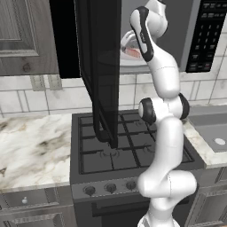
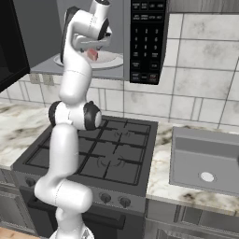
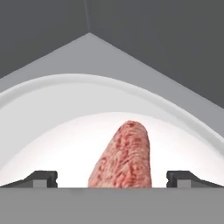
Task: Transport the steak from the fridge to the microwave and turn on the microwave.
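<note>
Your jaws stand wide apart either side of the steak (image 3: 124,157), which lies near the middle of the microwave's (image 2: 144,42) turntable plate (image 3: 57,127); panel writing unreadable.

Mottled pinkish-red steak (image 3: 124,157) lies flat on the white turntable plate (image 3: 52,131) — inside the open microwave (image 2: 144,42).

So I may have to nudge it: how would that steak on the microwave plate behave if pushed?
The steak looks like a thin raw slab, so probably floppy rather than stiff. Lying flat on the smooth white plate, it would likely slide, not roll. The open jaws stand either side of it.
</note>
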